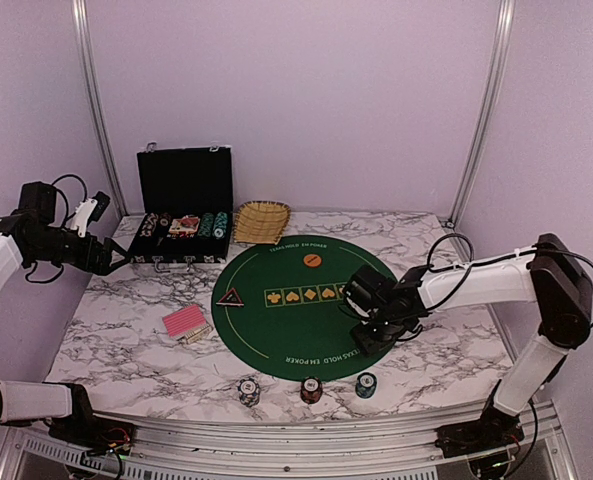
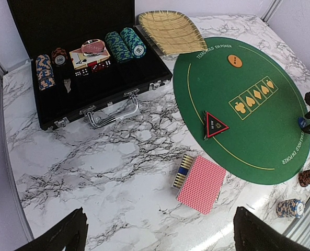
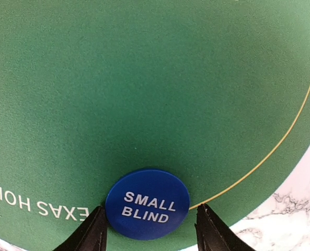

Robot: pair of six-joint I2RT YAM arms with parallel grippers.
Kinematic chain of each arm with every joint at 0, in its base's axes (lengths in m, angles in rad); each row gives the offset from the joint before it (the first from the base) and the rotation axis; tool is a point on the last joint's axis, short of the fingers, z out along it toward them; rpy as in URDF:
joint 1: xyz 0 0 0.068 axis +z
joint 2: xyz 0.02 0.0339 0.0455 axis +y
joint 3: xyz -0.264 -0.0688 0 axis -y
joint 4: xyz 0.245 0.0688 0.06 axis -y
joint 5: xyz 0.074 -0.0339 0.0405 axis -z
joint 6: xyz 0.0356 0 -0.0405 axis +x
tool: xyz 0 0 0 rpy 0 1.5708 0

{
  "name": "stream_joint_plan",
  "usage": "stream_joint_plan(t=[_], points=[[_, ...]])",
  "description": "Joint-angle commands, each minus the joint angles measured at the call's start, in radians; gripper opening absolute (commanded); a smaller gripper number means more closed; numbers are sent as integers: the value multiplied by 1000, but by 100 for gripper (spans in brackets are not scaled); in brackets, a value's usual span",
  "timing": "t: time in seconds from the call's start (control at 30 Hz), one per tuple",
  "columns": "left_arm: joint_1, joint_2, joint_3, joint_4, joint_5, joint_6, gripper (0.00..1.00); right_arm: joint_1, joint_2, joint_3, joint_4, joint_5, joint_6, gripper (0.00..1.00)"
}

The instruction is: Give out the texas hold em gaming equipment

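Right gripper (image 3: 149, 208) is sitting low over the green felt mat (image 3: 144, 78) and straddling the blue disc (image 3: 147, 204) marked SMALL BLIND. One finger is touching the disc's rim and the other is sitting just beside it with a sliver of felt showing, so the jaws are not clamping the disc. The disc is lying flat near the mat's near-right edge, against the yellow border line. Left gripper (image 2: 160, 210) is hovering above the left side of the marble table (image 2: 118, 151), jaws spread wide with nothing between them. The black-red triangle (image 2: 215, 125) is resting at the mat's left edge, and the orange disc (image 2: 234, 61) is lying on its far part. The pink-backed cards (image 2: 202, 184) are lying on the marble just left of the mat. Three chip stacks (image 1: 311, 389) are standing near the table's front edge. The black hard case (image 2: 144, 73) is lying open at the far left, beside the straw basket (image 2: 170, 31).
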State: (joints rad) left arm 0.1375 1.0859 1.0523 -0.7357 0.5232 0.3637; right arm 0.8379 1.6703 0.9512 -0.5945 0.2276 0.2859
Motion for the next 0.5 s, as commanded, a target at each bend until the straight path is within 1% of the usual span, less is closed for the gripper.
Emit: stream_joint_plan(t=[0.0,0.1,0.2,0.33,0.47], points=[[2,2,30,-24,12,2,99,-10,-30,22,-48,32,11,58],[2,2,29,-23,9,0,99,-7,-70,77,-77,16,-5,61],[2,3,26,-23,6,2,99,28,-109,155,-107,-14,-32,71],[2,8,32,-22,-4,4,99,146,-81,288,-159,-34,-49,86],[2,8,40,-20,-13,-2,99,246,-15,394,-157,-124,-75,93]])
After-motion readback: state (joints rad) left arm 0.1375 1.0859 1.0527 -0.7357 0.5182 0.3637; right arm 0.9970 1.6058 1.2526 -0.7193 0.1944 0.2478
